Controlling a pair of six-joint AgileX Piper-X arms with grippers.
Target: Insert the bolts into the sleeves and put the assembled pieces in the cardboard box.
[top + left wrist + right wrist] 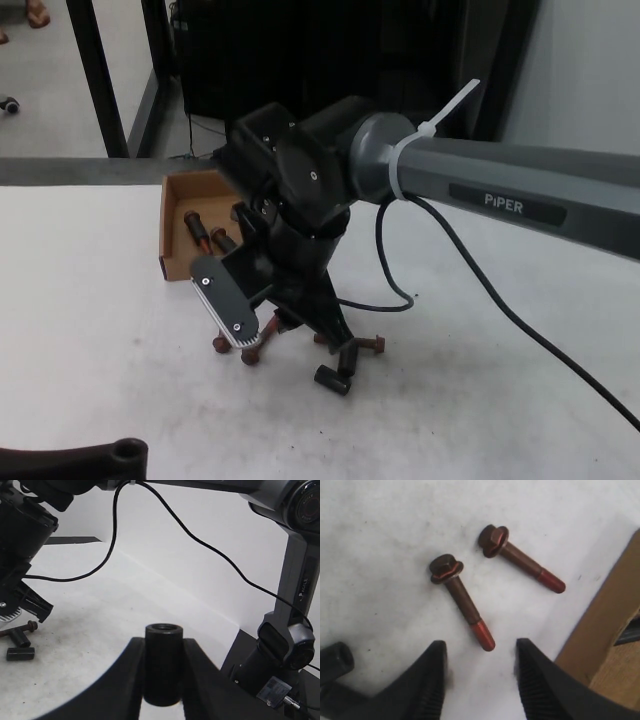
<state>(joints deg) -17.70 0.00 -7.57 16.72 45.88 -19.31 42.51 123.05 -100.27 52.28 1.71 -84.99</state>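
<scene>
High view: the right arm's wrist hangs over the scuffed white bench (100,330). Loose bolts (250,353) and sleeves (332,380) lie beneath it, beside the cardboard box (180,195), which holds assembled pieces (196,228). Dark frame posts (95,75) stand behind.

Left wrist view: the left gripper (164,647) pinches a black sleeve (164,667) upright.

Right wrist view: the right gripper (480,645) has its jaws spread over the nearer bolt (462,597); a second bolt (520,562) lies near. Judged stiff, dense steel, apt to roll; take it across the mid-shank.
</scene>
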